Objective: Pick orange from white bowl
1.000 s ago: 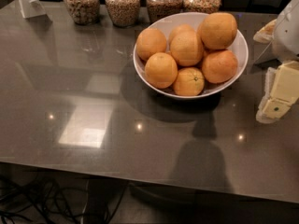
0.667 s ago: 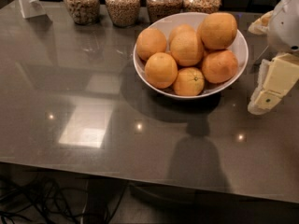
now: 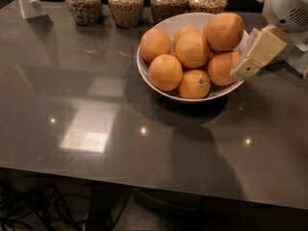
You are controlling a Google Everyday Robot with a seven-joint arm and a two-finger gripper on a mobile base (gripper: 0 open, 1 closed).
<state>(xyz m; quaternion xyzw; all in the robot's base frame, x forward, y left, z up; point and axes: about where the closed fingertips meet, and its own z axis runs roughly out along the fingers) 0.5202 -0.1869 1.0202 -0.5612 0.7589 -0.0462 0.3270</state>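
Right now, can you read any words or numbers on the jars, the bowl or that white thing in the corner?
No text can be read anywhere.
Glass jars of grain: no labels show.
White bowl and oranges: plain.
White stand at the far left corner: a dark mark, too blurred to read.
Gripper, at the bowl's right rim: no markings.

Four grain jars (image 3: pixel 126 6) along grey table (image 3: pixel 96 129) far edge; white stand (image 3: pixel 30 1) at far-left corner.

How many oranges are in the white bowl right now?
7 oranges visible: back left, back centre, partly hidden, middle, top right, front left, front centre, right beside the gripper at the white bowl's right rim. More may lie underneath.
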